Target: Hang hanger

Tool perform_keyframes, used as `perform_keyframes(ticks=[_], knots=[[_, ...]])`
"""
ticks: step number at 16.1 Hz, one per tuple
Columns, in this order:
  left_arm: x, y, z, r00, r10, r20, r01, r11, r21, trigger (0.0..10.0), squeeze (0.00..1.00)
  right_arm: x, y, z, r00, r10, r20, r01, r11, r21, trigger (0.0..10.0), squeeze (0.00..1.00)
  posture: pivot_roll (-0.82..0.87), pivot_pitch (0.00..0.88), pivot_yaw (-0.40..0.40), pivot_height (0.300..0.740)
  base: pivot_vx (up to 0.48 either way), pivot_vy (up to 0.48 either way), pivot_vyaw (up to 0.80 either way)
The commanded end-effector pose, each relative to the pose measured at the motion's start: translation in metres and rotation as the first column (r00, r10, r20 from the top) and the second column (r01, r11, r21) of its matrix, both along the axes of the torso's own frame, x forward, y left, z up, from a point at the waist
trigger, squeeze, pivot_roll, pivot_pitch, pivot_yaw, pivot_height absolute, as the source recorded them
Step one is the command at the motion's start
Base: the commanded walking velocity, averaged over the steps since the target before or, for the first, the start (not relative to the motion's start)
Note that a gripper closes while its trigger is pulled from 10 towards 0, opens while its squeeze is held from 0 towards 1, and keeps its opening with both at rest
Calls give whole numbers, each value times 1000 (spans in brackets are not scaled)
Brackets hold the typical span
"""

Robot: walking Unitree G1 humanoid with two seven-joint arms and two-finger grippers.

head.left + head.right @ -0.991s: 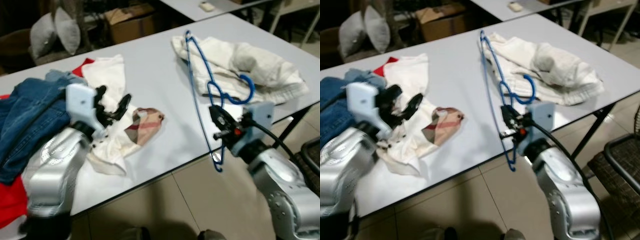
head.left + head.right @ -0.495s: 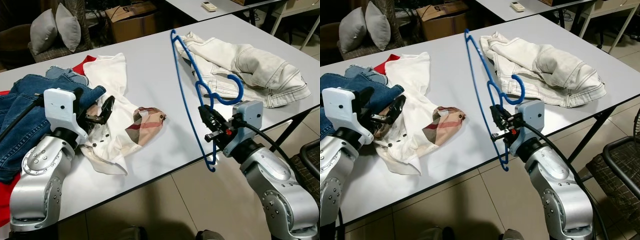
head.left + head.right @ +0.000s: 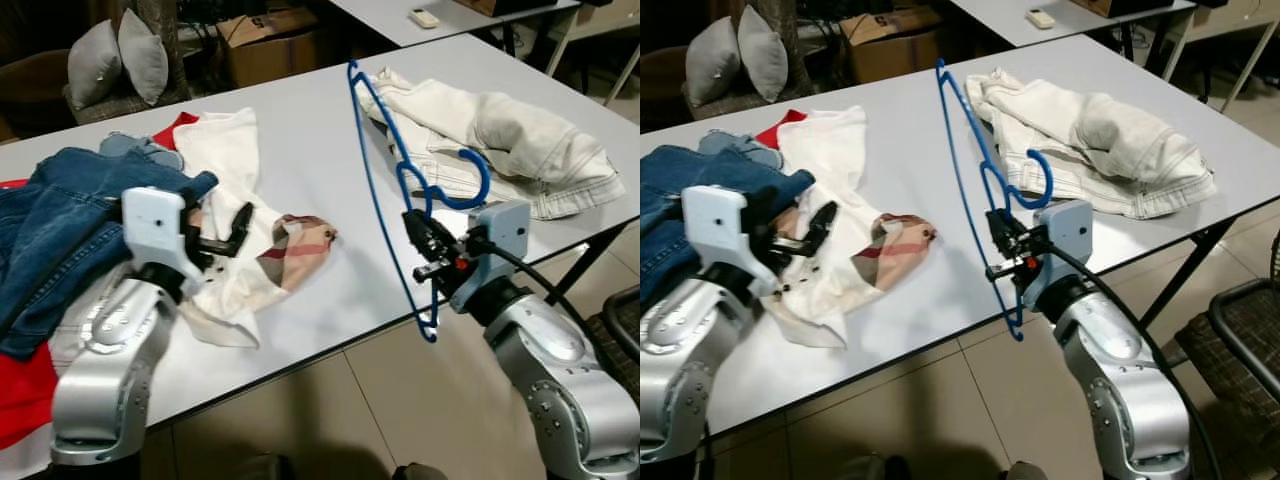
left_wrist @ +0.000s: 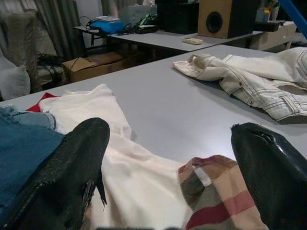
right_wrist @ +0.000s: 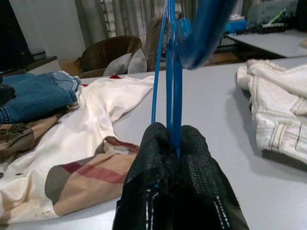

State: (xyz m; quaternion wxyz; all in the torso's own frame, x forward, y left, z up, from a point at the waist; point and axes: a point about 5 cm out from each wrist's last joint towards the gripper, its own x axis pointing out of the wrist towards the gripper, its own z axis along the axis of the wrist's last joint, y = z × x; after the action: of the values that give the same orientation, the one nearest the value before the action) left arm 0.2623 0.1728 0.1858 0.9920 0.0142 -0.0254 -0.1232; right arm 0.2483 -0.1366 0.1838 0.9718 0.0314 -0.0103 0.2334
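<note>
A blue wire hanger (image 3: 385, 170) stands upright above the white table (image 3: 300, 150), its hook curling over near my right wrist. My right gripper (image 3: 425, 245) is shut on the hanger's stem just below the hook; in the right wrist view the blue hanger (image 5: 171, 57) rises from between the closed fingers (image 5: 153, 191). My left gripper (image 3: 225, 232) is open, hovering over a white shirt (image 3: 228, 165) with a plaid-lined collar (image 3: 296, 240). In the left wrist view the two spread fingers (image 4: 72, 167) frame the shirt (image 4: 139, 187).
Blue jeans (image 3: 60, 225) and a red garment (image 3: 20, 400) lie at the table's left. Cream jeans are crumpled at the right. Cushions (image 3: 120, 60) and a cardboard box (image 3: 270, 40) sit behind the table. A dark chair (image 3: 1240, 330) stands at the right.
My left arm has shifted right, closer over the white shirt. The right gripper with the hanger stays almost where it was. The camera has moved slightly.
</note>
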Motion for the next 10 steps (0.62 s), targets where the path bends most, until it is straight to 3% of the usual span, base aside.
perform_keyframes(ticks=[1,7,10], knots=[[-2,7,3,999,42,9,-42,999,17,10000,0,3,4,0,1000,15,7,-15,1000,0,10000,0,-102,50,82,740,0,428,0],[-1,10,4,998,63,8,-64,998,26,10000,0,3,2,0,1000,-8,4,8,1000,17,10000,0,-101,60,86,740,0,412,0],[5,19,7,994,111,14,-112,991,66,10000,0,4,1,0,1000,-17,2,17,1000,9,10000,0,-102,63,94,740,0,355,0]])
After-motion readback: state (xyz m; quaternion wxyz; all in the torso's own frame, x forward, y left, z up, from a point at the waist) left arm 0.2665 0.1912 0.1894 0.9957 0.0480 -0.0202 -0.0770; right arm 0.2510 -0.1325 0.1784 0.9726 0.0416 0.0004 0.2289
